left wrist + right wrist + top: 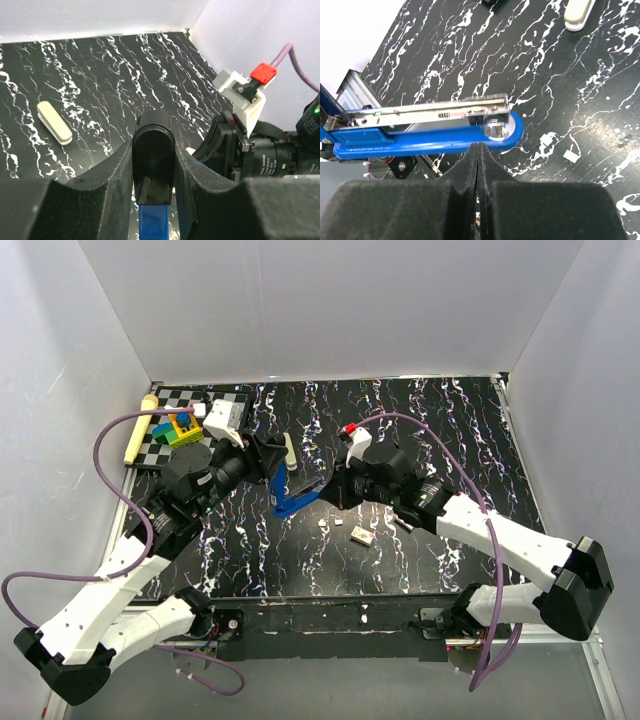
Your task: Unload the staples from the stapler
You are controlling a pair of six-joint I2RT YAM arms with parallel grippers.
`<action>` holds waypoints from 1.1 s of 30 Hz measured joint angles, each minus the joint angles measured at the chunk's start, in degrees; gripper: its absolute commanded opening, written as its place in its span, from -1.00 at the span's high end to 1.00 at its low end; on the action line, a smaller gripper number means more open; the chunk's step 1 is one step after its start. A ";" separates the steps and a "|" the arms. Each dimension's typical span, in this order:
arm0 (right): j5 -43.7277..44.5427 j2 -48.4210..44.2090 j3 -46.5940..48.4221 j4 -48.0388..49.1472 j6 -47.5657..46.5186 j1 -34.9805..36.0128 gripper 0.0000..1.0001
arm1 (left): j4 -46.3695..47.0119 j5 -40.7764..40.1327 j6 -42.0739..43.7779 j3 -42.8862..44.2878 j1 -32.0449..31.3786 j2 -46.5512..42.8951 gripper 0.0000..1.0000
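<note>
Jaws of the right gripper (479, 150) were pressed together beside a glossy blue plastic stapler (445, 140), its black end pinched by the left gripper (154, 165). Tiny pale staples (571, 156) were barely discernible.

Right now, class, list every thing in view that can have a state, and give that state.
stapler: hinged open, black top gripped.
left pincer: shut on stapler.
right pincer: shut, empty, tips beside stapler.
staples: a few loose bits on the table.
beige bar: lying flat, untouched.
</note>
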 measured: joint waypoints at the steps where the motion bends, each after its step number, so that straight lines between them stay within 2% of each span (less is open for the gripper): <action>1: 0.46 -0.44 0.00 -0.04 -0.33 0.00 0.97 | -0.09 0.55 -0.17 0.00 0.00 0.33 1.00; 13: 0.42 -4.79 -0.42 -2.27 -1.57 -0.33 0.97 | -1.84 4.07 -0.61 0.96 0.00 1.75 1.00; 20: -3.45 -10.91 -7.30 -2.10 0.22 -0.33 0.97 | -2.12 4.07 -0.44 2.23 0.00 1.95 1.00; 25: -5.14 -8.90 -11.98 -0.83 3.15 -0.31 0.97 | -2.08 4.26 -0.44 3.39 0.00 3.10 1.00; 33: -4.85 -2.54 -10.91 3.41 6.03 -0.33 0.97 | -2.12 5.55 -0.61 3.76 0.00 4.09 1.00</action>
